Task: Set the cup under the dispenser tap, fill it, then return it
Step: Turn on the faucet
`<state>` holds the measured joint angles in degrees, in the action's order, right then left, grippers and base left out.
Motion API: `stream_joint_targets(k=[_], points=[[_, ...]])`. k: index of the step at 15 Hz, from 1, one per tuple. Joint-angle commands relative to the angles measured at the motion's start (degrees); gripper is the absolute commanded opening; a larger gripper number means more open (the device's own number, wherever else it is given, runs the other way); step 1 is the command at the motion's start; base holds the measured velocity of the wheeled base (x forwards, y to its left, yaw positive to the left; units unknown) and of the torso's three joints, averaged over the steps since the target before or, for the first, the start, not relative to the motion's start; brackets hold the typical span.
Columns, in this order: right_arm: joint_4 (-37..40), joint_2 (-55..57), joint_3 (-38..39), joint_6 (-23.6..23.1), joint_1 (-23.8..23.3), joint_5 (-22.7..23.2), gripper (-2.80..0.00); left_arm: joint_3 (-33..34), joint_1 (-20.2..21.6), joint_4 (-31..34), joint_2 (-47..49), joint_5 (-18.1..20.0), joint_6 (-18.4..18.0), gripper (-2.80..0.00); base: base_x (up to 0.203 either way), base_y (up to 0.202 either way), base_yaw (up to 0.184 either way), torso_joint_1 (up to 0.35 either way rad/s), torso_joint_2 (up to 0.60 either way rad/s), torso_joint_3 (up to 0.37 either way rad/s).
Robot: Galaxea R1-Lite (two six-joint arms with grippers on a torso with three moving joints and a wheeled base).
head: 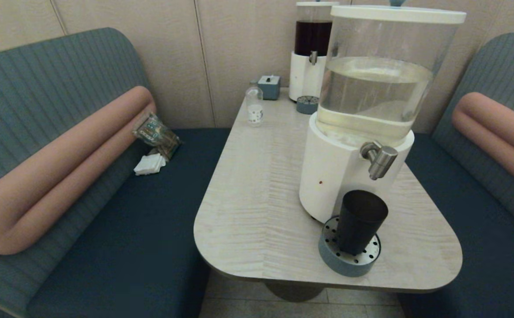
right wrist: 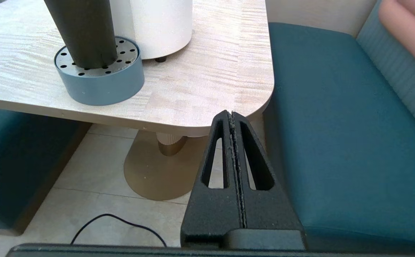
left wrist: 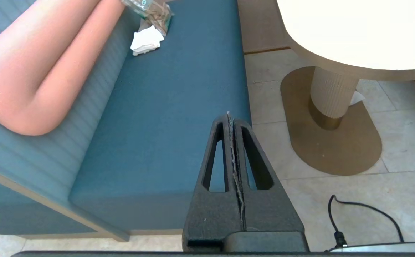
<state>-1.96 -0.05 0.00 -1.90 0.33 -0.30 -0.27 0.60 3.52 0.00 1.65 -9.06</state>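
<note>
The matte black cup (head: 360, 221) stands upright on a round grey perforated drip tray (head: 328, 256), right below the brushed-metal dispenser tap (head: 379, 159) of the large clear-tank dispenser (head: 372, 88). The right wrist view shows the cup (right wrist: 82, 32) on that tray (right wrist: 100, 85) near the table's front edge. My right gripper (right wrist: 232, 115) hangs shut and empty below the table's front right corner. My left gripper (left wrist: 229, 116) is shut and empty, low beside the left bench. Neither arm shows in the head view.
A smaller dark-liquid dispenser (head: 312, 48), a small clear bottle (head: 254, 105) and a blue box (head: 269, 86) stand at the table's (head: 257, 185) far end. Napkins (head: 149, 164) and a packet lie on the left bench. The table pedestal (right wrist: 157, 167) and a floor cable (right wrist: 114, 221) are below.
</note>
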Motion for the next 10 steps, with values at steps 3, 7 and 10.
stream_joint_targets(k=[3,7,10], points=[[-0.3,-0.1,0.8,-3.2,0.0,-0.2,-2.8,0.0,0.0,0.1,0.2,0.0,-0.1,-2.8,0.0,0.0,0.0,0.0,0.0,0.0],[3.2,-0.1,-0.4,-3.3,-0.1,0.0,-2.8,0.0,0.0,0.1,0.2,0.0,-0.1,-2.8,0.0,0.0,0.0,0.0,0.0,0.0],[3.2,-0.1,-0.4,-3.2,-0.1,0.0,-2.8,0.0,0.0,0.1,0.2,0.0,-0.1,-2.8,0.0,0.0,0.0,0.0,0.0,0.0]])
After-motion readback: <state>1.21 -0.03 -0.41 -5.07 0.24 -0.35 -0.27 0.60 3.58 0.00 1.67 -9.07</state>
